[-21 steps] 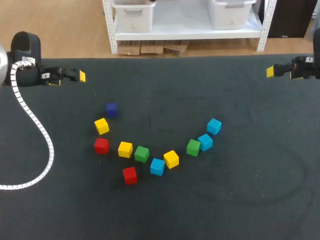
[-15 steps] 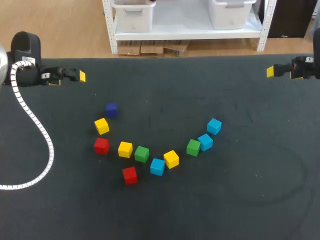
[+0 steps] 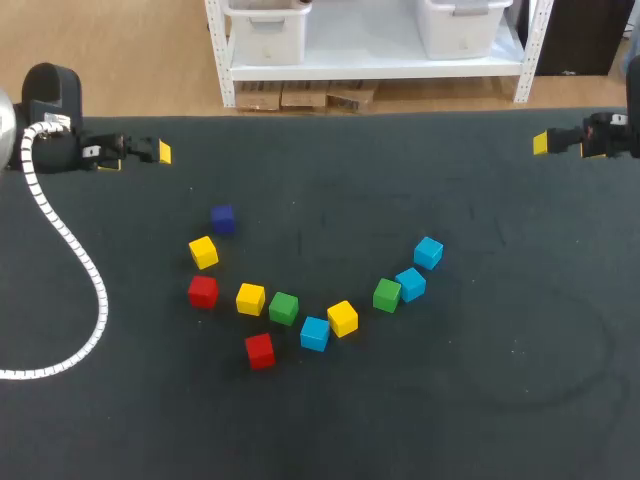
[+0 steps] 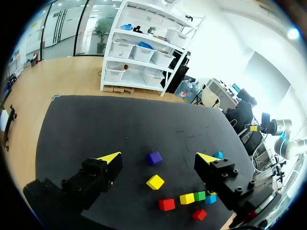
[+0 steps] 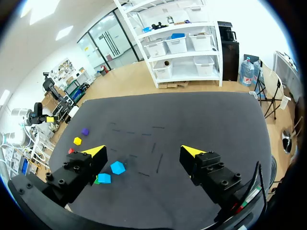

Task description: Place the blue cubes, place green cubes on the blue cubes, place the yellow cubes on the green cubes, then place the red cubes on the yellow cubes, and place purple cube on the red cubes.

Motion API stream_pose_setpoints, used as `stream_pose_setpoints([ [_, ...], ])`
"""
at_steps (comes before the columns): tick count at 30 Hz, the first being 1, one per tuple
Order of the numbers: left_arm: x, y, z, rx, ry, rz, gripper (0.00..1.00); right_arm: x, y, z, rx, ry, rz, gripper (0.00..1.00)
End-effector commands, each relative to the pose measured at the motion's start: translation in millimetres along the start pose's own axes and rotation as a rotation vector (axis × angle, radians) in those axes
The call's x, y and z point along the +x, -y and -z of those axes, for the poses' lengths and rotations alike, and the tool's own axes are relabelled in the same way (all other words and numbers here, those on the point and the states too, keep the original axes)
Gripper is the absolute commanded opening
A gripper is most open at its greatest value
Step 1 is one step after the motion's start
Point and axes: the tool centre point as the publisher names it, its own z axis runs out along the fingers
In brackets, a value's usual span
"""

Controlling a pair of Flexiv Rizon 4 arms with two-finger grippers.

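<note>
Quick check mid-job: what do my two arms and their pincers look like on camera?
The left pincer and right pincer each have two blocky black fingers ending in bright yellow wedge tips. The left arm has a rounded black housing, and a white ribbed cable hose loops from it.

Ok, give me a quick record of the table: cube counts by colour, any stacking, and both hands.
Small blue cubes: three
Small green cubes: two
Small yellow cubes: three
Small red cubes: two
Small purple cube: one
Stacking: none, all flat on the dark table
Left hand: open, empty
Right hand: open, empty
</note>
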Motion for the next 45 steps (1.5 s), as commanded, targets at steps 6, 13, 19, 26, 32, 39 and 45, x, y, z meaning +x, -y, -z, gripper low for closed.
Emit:
stream_pose_setpoints([
  [6, 0.1, -0.4, 0, 0.001, 0.001, 0.001, 1.00, -2, -3, 3, -0.027, 0.031, 0.126, 1.00],
  [13, 0.1, -0.4, 0, 0.001, 0.001, 0.001, 1.00, -8, -14, 9, -0.130, -0.018, 0.450, 1.00],
  [19, 0.1, -0.4, 0, 0.001, 0.001, 0.001, 1.00, -10, -24, 15, -0.296, -0.092, 0.797, 1.00],
  [26, 0.1, -0.4, 0, 0.001, 0.001, 0.001, 1.00, -4, -34, 24, -0.531, -0.239, 1.222, 1.00],
  [32, 0.1, -0.4, 0, 0.001, 0.001, 0.001, 1.00, 7, -30, 27, -0.672, -0.373, 1.413, 1.00],
  [39, 0.1, -0.4, 0, 0.001, 0.001, 0.001, 1.00, 7, -30, 27, -0.672, -0.373, 1.413, 1.00],
  [45, 0.1, -0.4, 0, 0.001, 0.001, 0.001, 1.00, 7, -30, 27, -0.672, -0.373, 1.413, 1.00],
])
